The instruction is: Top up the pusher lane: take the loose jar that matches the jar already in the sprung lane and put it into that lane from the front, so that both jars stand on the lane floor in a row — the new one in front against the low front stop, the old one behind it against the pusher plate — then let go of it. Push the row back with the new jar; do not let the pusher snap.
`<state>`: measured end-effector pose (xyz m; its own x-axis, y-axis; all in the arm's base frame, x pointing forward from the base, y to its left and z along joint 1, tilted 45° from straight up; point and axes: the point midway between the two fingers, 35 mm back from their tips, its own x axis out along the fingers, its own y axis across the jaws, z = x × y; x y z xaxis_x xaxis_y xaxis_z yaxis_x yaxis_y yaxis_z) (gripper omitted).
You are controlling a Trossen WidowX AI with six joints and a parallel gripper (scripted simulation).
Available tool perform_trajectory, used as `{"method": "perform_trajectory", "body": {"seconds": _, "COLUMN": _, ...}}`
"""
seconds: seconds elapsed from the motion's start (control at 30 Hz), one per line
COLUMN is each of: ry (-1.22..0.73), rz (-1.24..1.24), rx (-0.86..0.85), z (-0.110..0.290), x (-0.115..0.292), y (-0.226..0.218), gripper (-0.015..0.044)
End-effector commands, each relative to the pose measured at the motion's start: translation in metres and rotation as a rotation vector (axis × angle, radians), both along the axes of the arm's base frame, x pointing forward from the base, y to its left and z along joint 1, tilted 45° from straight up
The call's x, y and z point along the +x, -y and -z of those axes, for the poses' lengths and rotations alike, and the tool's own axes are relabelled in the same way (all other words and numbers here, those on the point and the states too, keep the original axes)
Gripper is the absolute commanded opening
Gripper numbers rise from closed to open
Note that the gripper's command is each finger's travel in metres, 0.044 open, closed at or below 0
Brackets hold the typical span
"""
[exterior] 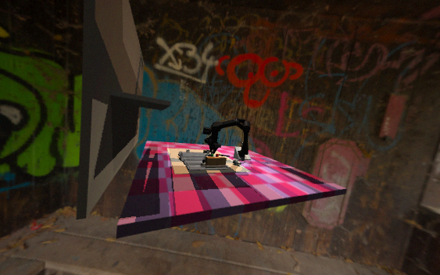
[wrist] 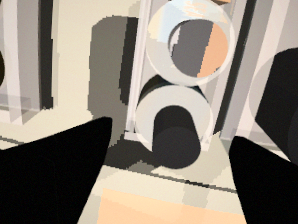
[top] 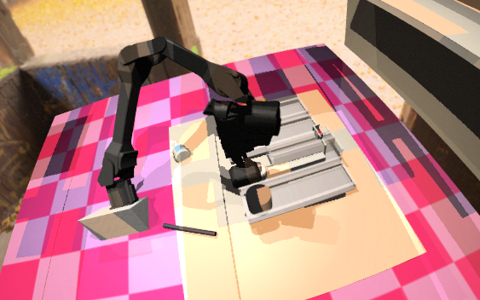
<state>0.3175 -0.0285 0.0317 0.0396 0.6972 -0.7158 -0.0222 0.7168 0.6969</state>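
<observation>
In the wrist view two clear jars stand in a row in one lane of the grey rack (top: pixel 315 187) (exterior: pixel 191 161). The front jar (wrist: pixel 174 115) has a dark centre and sits at the lane's front end. The back jar (wrist: pixel 193 46) touches it from behind, with an orange strip beyond it. My gripper (wrist: pixel 172 136) (top: pixel 248 174) is open. Its fingers stand apart on either side of the front jar and a little in front of it, not pressing on it. In the top view the gripper hides most of both jars.
A dark-topped jar (top: pixel 258 199) stands at the front of the nearest lane. A small blue-and-white jar (top: pixel 181 152) lies on the tan mat (top: pixel 315 264) left of the rack. A black pen (top: pixel 188 230) lies near the arm's base (top: pixel 116 219).
</observation>
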Motion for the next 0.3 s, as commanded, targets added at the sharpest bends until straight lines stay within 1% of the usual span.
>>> {"method": "perform_trajectory", "body": {"seconds": 0.0, "ry": -0.004, "rz": -0.001, "rx": -0.002, "z": 0.0, "x": -0.012, "y": 0.001, "gripper": 0.0278}}
{"method": "perform_trajectory", "body": {"seconds": 0.27, "ry": -0.006, "rz": 0.0, "rx": -0.003, "z": 0.002, "x": -0.041, "y": 0.002, "gripper": 0.0278}}
